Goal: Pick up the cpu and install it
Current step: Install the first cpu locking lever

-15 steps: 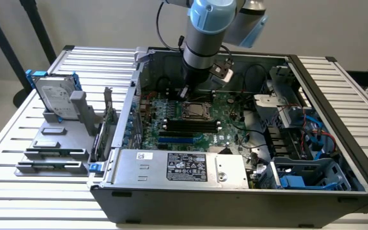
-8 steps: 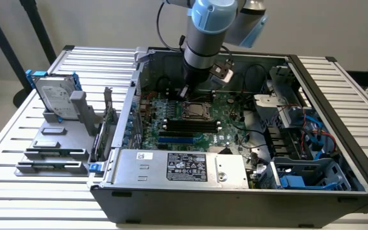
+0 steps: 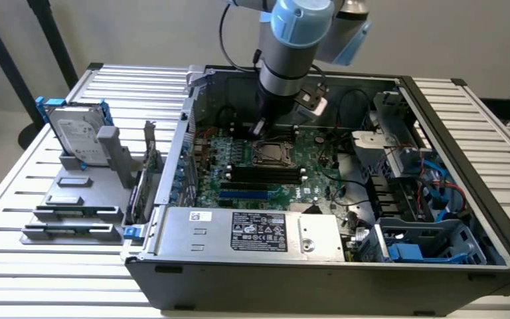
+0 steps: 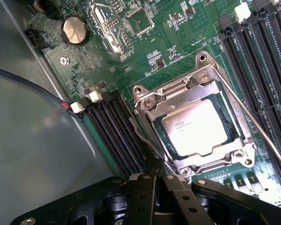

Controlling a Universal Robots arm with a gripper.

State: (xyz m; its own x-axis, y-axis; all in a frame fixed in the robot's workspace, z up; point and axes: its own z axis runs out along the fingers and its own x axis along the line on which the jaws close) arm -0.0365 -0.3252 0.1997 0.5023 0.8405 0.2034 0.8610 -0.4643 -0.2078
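Already the cpu (image 4: 196,126) in its socket (image 4: 152,101), empty tool (image 4: 155,180) pinched closed beside it.

Faint grey print is seen on the metal lid of the cpu (image 4: 200,127) seated in its socket, but no word of it can be made out. A white-and-black label (image 3: 259,232) on the power supply (image 3: 246,234) and another label on the hard drive (image 3: 72,135) carry lettering too small to be read.
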